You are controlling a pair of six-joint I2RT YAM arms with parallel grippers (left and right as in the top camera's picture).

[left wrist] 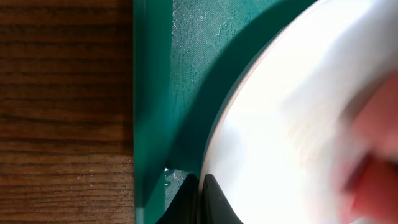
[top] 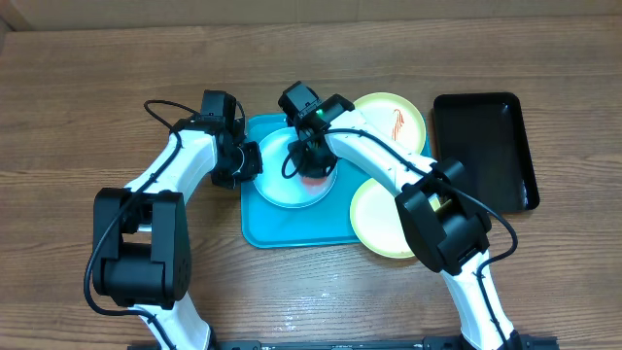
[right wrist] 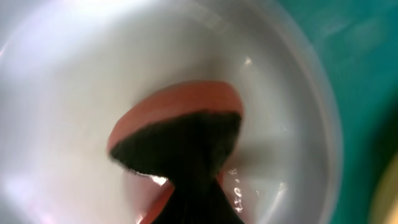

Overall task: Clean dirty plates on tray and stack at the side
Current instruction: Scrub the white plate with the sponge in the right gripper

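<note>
Gripping an orange sponge [right wrist: 186, 106], the right claw [top: 313, 167] presses it onto the white plate [top: 275, 187] on the turquoise tray [top: 292, 233], hiding its centre. The left claw [left wrist: 200, 193], mostly cut off, pinches the plate's rim.

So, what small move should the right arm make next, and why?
Probably slide the sponge sideways over the white plate: the right pincer presses it on the plate's middle, and the left pincer pinches the rim, steadying it in the tray.

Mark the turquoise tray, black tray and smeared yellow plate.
Turquoise rectangular plastic tray [top: 292, 229]: overhead view, bare front floor.
Glossy black plastic tray [top: 483, 151]: overhead view, centre floor.
Smeared pale-yellow round plate [top: 391, 118]: overhead view, centre.
</note>
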